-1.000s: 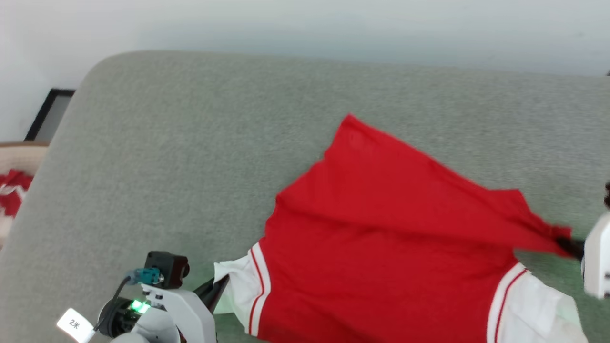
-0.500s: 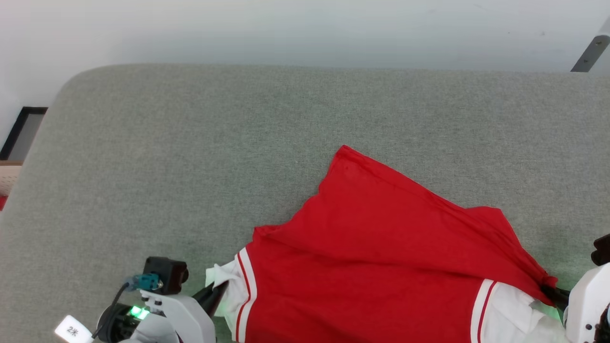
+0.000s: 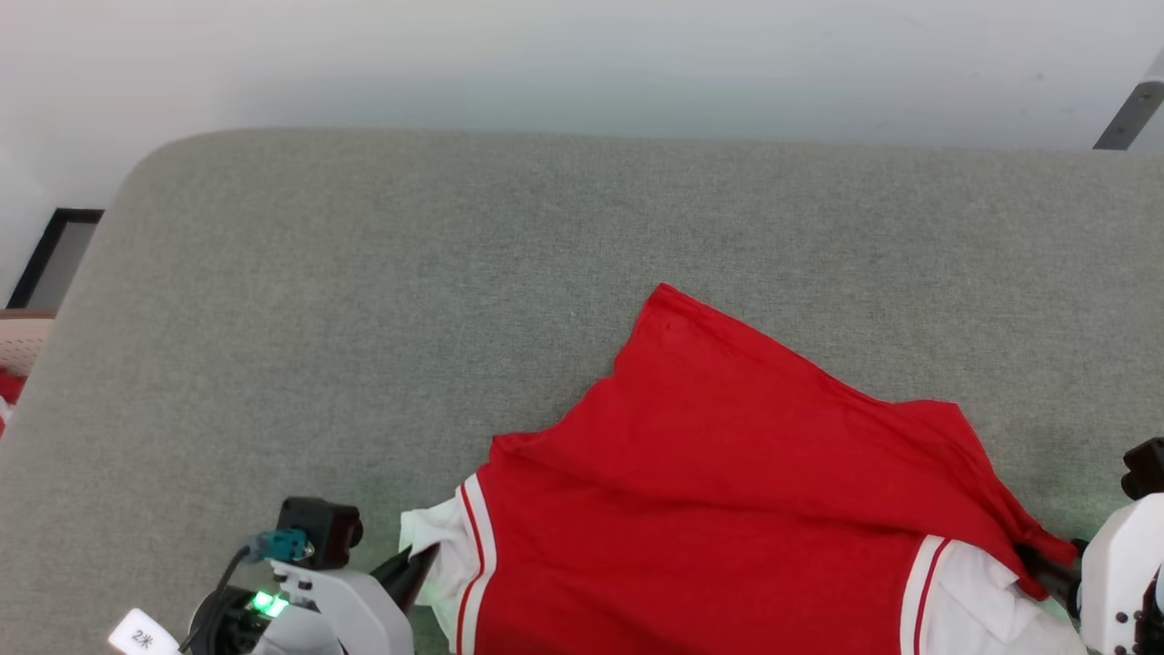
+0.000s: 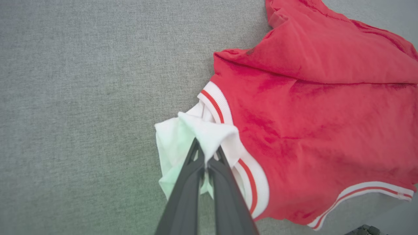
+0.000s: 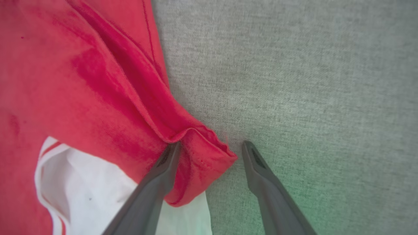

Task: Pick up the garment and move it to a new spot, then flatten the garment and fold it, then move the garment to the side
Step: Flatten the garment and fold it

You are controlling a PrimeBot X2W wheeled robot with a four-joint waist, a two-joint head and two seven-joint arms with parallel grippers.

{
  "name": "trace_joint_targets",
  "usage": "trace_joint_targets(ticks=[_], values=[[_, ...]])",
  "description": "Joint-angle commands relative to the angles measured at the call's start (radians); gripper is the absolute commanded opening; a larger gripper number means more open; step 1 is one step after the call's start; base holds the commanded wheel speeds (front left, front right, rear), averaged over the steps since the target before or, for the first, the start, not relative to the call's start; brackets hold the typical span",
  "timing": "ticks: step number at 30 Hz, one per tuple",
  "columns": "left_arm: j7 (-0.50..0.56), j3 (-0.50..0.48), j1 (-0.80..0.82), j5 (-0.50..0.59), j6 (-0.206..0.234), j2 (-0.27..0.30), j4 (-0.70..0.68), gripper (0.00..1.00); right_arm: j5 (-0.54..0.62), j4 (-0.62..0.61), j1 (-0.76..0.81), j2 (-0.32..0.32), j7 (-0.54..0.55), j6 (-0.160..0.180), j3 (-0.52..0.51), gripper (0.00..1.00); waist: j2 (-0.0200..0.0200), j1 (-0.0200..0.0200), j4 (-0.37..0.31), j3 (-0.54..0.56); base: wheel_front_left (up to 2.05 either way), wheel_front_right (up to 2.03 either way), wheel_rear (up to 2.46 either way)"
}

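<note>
Bright, even, diffuse light, faint shadows. A green glow tints the grey fabric surface [image 5: 343,195] and the white sleeve of the garment [image 4: 169,137] in both wrist views; the right one looks slightly soft.

Red short-sleeved cloth shirt [image 3: 727,473]: soft, matt knit; white cuffs ribbed. Grey tabletop [image 3: 364,318]: coarse woven fabric, matt. Right gripper [image 5: 211,143] fingers [image 5: 266,186]: dark, smooth, matt plastic.

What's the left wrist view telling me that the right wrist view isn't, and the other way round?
Left wrist view: left gripper shut on the white sleeve end of the garment. Right wrist view: right gripper open, the garment's red corner lying between its fingers, against one of them. Both: red fabric resting on the grey cushion.
</note>
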State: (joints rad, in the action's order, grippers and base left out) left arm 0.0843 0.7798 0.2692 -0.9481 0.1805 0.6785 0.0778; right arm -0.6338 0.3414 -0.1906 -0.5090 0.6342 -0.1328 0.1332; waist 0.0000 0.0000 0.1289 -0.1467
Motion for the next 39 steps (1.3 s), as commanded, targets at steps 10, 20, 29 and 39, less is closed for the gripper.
trace_joint_targets(ticks=[10, 20, 29, 39], values=[[0.0, 0.012, -0.02, 0.0, 0.005, -0.008, -0.012, 0.0, 0.008, -0.187, 0.002, -0.045, 0.087, 0.003, -0.046, 1.0, 0.0, 0.0, 0.025, 0.024, 0.0, 0.0, 0.0], [0.012, 0.042, 0.026, 0.022, -0.02, -0.044, -0.008, 0.0, 0.042, -0.39, -0.115, -0.035, 0.125, 0.003, -0.028, 1.0, 0.0, 0.0, 0.106, -0.001, 0.0, 0.0, 0.0], [0.024, 0.089, 0.122, 0.06, -0.078, -0.128, 0.03, 0.0, 0.0, -0.252, -0.375, -0.07, 0.016, 0.002, 0.183, 1.0, 0.0, 0.0, 0.233, -0.071, 0.0, 0.0, 0.0], [0.006, 0.133, 0.218, 0.085, -0.156, -0.232, 0.123, 0.0, -0.091, 0.021, -0.624, -0.108, 0.0, 0.002, 0.486, 1.0, 0.0, 0.0, 0.349, -0.138, 0.0, 0.0, 0.0]])
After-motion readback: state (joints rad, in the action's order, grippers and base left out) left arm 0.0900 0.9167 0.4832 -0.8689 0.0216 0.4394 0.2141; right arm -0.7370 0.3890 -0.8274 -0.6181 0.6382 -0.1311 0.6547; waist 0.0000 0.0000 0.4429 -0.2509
